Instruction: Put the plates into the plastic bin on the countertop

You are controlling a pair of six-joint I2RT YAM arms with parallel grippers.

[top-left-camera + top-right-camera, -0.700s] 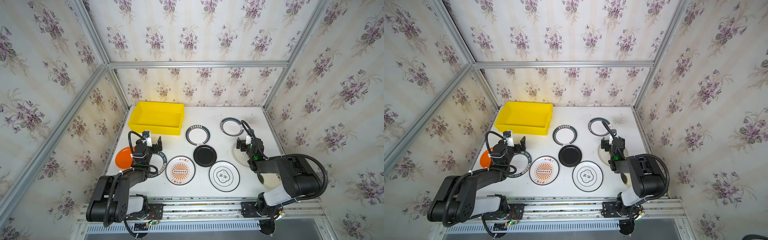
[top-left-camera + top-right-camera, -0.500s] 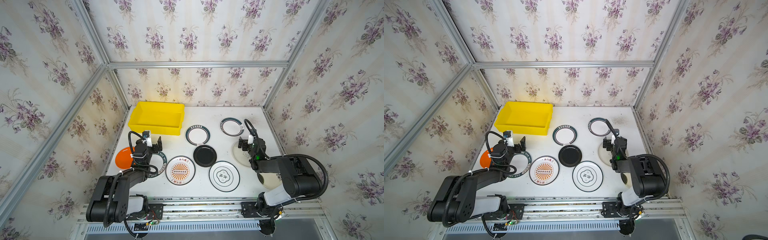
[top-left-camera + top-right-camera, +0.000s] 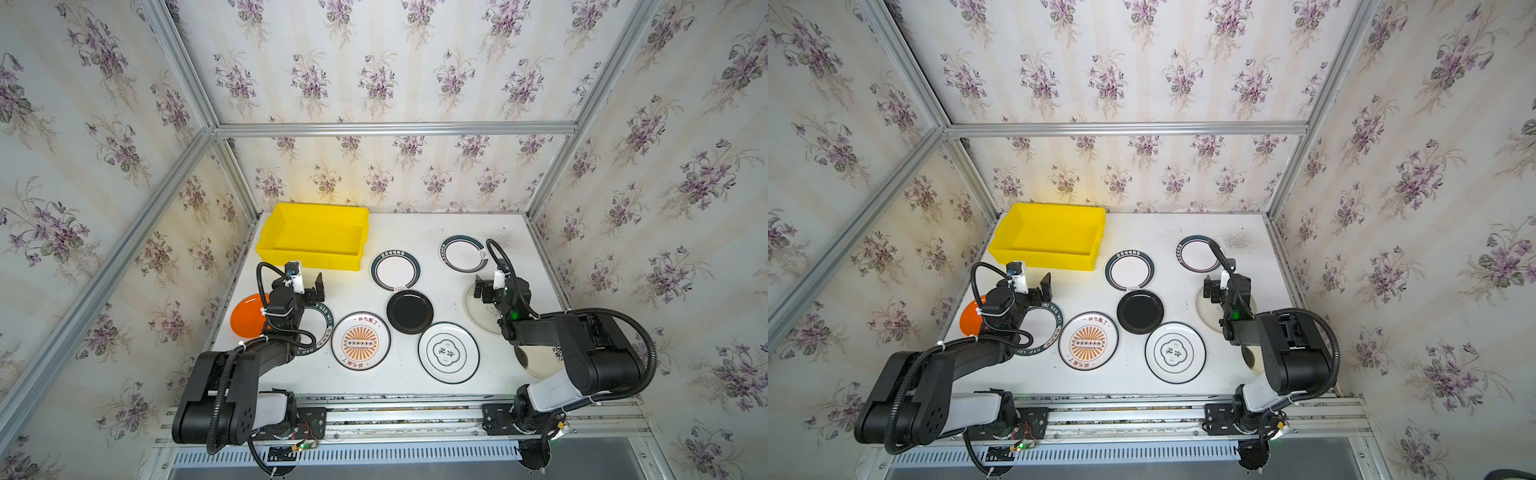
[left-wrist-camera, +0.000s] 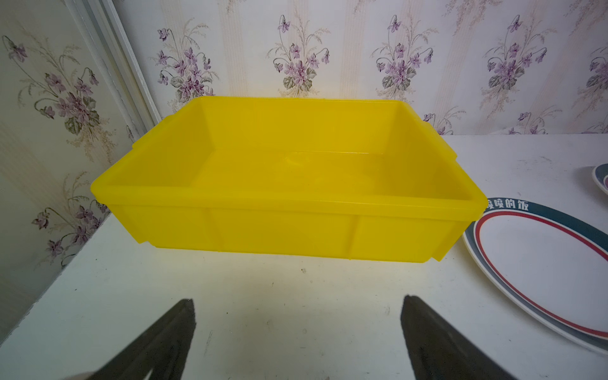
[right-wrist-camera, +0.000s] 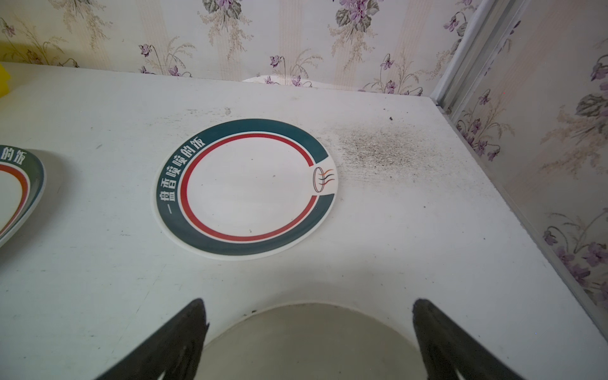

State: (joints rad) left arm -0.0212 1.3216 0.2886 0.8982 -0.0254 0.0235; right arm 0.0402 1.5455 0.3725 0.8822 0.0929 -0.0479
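Presently my left gripper (image 4: 299,304) and right gripper (image 5: 309,304) both hang open, holding nothing, the left facing the yellow plastic bin (image 4: 286,200) at the far-left corner of the table (image 3: 432,226), the right above a cream plate (image 5: 309,345), the other plates (image 3: 360,341) lying on the table.

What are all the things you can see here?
plastic bin: one, yellow, back left of the countertop, nothing inside.
countertop: one, white, scuffed.
green-rimmed plates: three, white centres; beside the bin, back right, under the left arm.
black plate: one, black, middle.
sunburst plate: one, orange and white, front.
emblem plate: one, white, front, right of the sunburst plate.
orange plate: one, orange, left edge.
cream plates: two, cream, right side, partly under the right arm.
wallpaper: purple flowers, all around.
arms: two, black, front.
left end effector: one, black, open, facing the bin.
right end effector: one, black, open, over a cream plate.
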